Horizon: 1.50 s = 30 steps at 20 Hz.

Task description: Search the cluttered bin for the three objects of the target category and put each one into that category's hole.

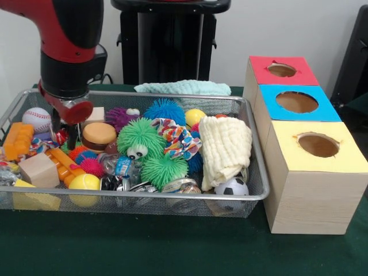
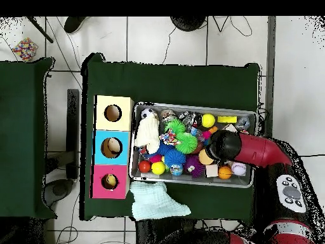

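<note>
Front view shows the gripper [image 1: 70,135] lowered into the left end of the wire mesh bin [image 1: 172,198], among the clutter beside the baseball [image 1: 38,119] and the tan round object [image 1: 99,135]. Its fingers are apart; they show below the red wrist.

Target category is not stated. Balls lie scattered: the yellow ball [image 1: 84,182] and the soccer ball [image 1: 232,187] at the near rim.

Risks, as judged: tight packing may cause a grasp to catch a neighbour such as the green spiky toy [image 1: 140,140], or a round item may slip free.

Surface is dark green cloth [image 1: 144,247]; the three-hole wooden box [image 1: 310,167] stands just beside the bin. Overhead view shows tiled floor [image 2: 159,38] with cables.
</note>
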Tool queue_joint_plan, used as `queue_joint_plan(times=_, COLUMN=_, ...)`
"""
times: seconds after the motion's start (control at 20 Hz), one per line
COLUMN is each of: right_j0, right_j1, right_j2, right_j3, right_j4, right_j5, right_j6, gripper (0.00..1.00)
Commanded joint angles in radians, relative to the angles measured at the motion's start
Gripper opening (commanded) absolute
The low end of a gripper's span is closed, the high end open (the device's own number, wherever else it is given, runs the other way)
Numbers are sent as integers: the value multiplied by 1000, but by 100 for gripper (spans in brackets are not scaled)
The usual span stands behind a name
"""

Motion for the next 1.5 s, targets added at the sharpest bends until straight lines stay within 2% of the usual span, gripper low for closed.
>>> queue_joint_plan(times=0.05, right_j0=-7, right_j1=13, right_j2=81, right_j3=168, right_j4=135, right_j5=43, right_j6=137, gripper=100)
queue_joint_plan(times=0.2, right_j0=-15, right_j1=11, right_j2=94, right_j3=176, right_j4=181, right_j5=57, right_j6=119, gripper=100)
queue_joint_plan(times=0.65, right_j0=16, right_j1=-13, right_j2=76, right_j3=193, right_j4=245, right_j5=82, right_j6=101, gripper=100)
queue_joint_plan(times=0.75, right_j0=38, right_j1=-8, right_j2=42, right_j3=165, right_j4=228, right_j5=99, right_j6=93, gripper=100)
queue_joint_plan(times=0.85, right_j0=84, right_j1=10, right_j2=-34, right_j3=100, right_j4=158, right_j5=112, right_j6=68, gripper=100)
queue_joint_plan(times=0.9, right_j0=93, right_j1=26, right_j2=-61, right_j3=76, right_j4=126, right_j5=85, right_j6=56, gripper=100)
queue_joint_plan(times=1.1, right_j0=86, right_j1=83, right_j2=-81, right_j3=61, right_j4=105, right_j5=1, right_j6=50, gripper=100)
queue_joint_plan(times=1.4, right_j0=76, right_j1=115, right_j2=-101, right_j3=7, right_j4=90, right_j5=-26, right_j6=31, gripper=100)
queue_joint_plan(times=1.5, right_j0=66, right_j1=116, right_j2=-98, right_j3=-2, right_j4=96, right_j5=-6, right_j6=20, gripper=100)
